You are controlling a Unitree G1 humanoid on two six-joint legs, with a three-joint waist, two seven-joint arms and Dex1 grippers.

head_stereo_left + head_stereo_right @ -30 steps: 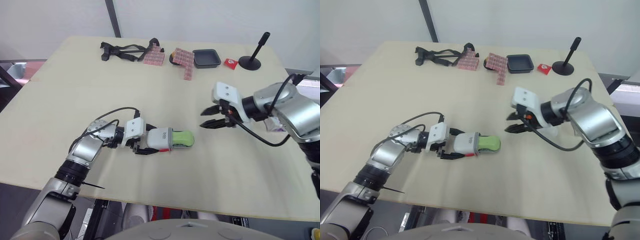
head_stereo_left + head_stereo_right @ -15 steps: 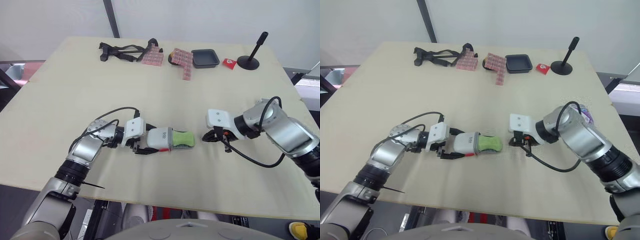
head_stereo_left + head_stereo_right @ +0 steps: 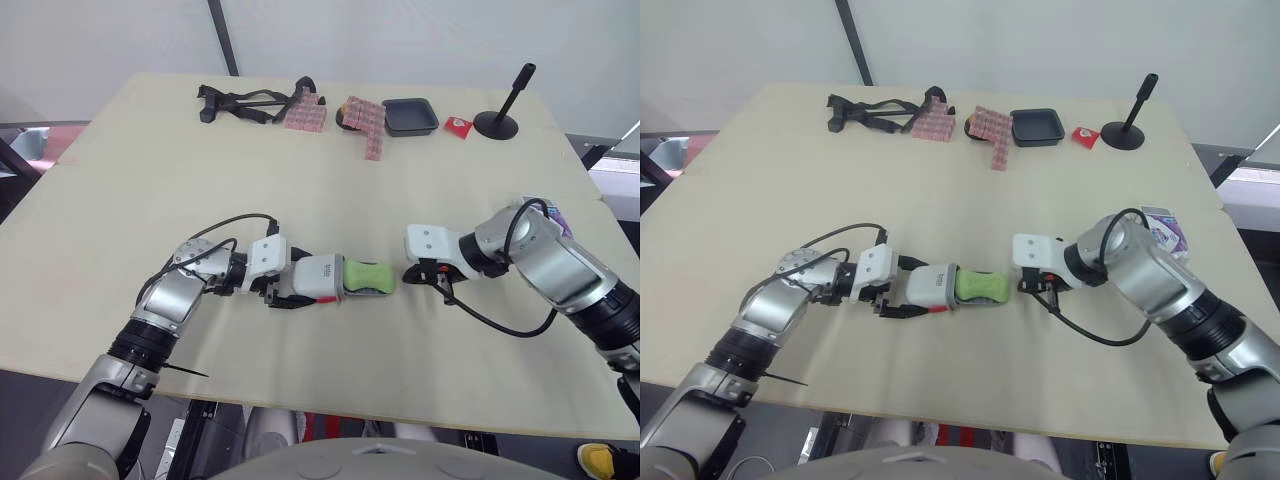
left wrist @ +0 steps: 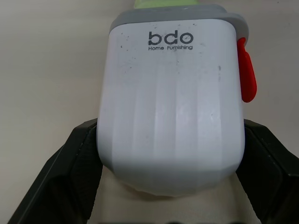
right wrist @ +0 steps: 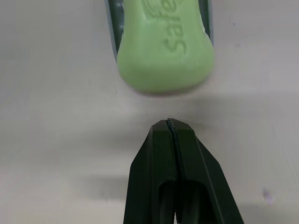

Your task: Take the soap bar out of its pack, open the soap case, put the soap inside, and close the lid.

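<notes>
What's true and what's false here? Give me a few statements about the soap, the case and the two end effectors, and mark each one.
1. The left end effector grips the white soap case. True.
2. The green soap sits fully inside the case. False: one end sticks out of it.
3. The right end effector is shut, its tips just short of the soap. True.
4. The tab on the case is blue. False: it is red.
5. A black tray stands at the table's far side. True.
</notes>
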